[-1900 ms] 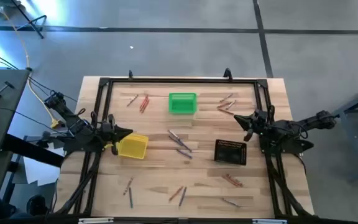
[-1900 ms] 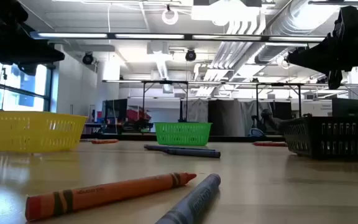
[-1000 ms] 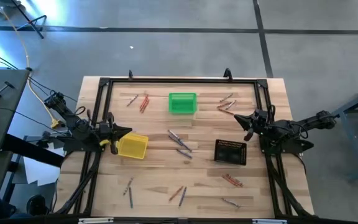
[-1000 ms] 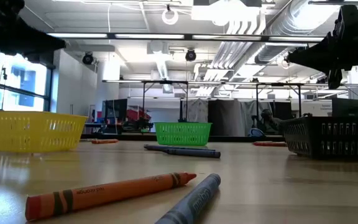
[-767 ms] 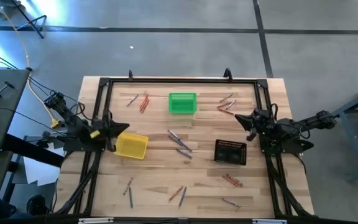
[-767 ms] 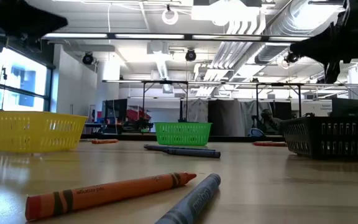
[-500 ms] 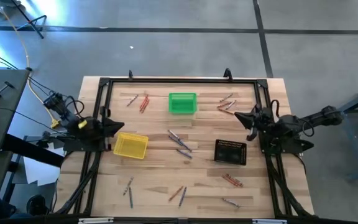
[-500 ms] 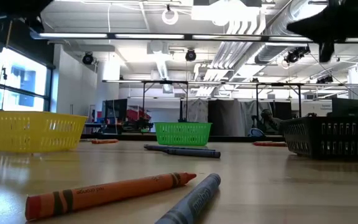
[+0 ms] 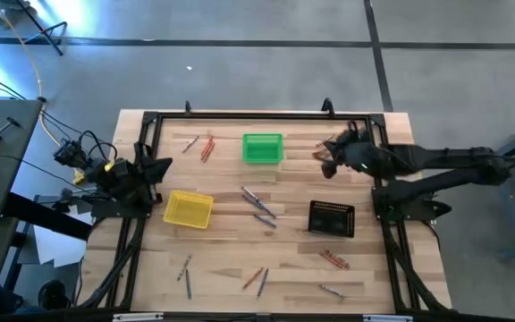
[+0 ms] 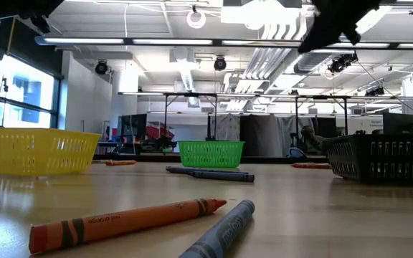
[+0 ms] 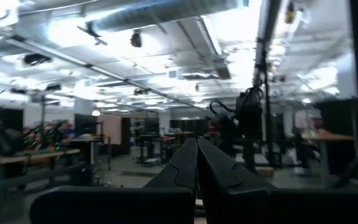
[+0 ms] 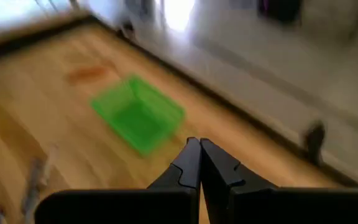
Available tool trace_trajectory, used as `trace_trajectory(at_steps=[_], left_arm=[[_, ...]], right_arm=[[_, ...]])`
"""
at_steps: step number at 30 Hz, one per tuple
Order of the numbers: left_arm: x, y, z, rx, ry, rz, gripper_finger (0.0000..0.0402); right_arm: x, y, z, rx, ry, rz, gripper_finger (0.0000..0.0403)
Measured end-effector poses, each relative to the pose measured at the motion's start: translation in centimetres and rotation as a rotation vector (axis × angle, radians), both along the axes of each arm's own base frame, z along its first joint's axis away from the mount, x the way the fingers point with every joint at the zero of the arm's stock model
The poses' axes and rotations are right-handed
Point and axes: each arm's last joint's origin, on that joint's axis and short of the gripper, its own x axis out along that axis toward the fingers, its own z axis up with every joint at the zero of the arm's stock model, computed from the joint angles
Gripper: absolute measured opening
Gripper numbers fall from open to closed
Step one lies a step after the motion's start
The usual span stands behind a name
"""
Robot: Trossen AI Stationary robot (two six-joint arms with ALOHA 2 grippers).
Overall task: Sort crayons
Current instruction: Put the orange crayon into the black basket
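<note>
Several crayons lie flat in small groups on the wooden table: far left [image 9: 199,146], far right [image 9: 326,147], centre [image 9: 259,206] and along the near side [image 9: 256,279]. In the low view an orange crayon [image 10: 127,221] and a blue-grey one [image 10: 221,233] lie closest. My right gripper [image 9: 327,166] [image 12: 196,143] is shut and empty, high above the far-right group, tipped down toward the green basket. My left gripper [image 9: 166,165] [image 11: 197,142] is shut and empty, raised at the table's left edge and pointing up into the room.
A green basket [image 9: 263,148] stands at the far middle, a yellow basket [image 9: 189,209] at the left and a black basket [image 9: 332,217] at the right. A black frame [image 9: 240,115] runs along the far, left and right edges of the table.
My right gripper has risen and reached out toward the far edge and the table's left, to above the far-right crayons, tipping downward. My left gripper has risen, swung toward the far edge and tipped upward. Both stay shut. No crayon has moved.
</note>
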Motion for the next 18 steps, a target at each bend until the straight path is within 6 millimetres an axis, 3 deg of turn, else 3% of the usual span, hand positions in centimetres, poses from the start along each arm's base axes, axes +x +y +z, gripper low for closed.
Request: trace_trajectory(at_steps=[9,18], left_arm=[[0.0,0.6,-0.1,-0.111,-0.002,0.089,0.0003],[0.0,0.5,-0.1,-0.109,0.006,0.090,0.0003]], right_arm=[[2.7,-6.5,-1.1,0.420,0.223,-0.039,0.0000],[2.7,-11.0,-4.6,0.671,0.357,-0.089,0.0024]])
